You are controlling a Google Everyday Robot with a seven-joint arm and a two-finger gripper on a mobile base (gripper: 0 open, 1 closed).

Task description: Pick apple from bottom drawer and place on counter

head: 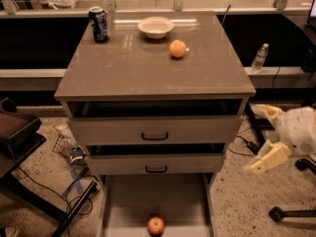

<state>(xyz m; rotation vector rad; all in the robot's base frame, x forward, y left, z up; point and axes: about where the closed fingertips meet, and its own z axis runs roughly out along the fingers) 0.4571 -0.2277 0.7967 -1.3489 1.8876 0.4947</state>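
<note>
Claw (252,138) at right edge, spread open, empty — arm cut off. Apple (156,225) in bottom drawer (148,201), frame bottom — drawer front cropped. Worktop (128,68) above.

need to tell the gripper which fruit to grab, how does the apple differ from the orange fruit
The apple is red with a yellowish patch; the orange fruit is plain orange. The apple lies in the open bottom drawer; the orange fruit sits on the counter. Both are round. The gripper hangs beside the cabinet, at picture right, near neither.
</note>
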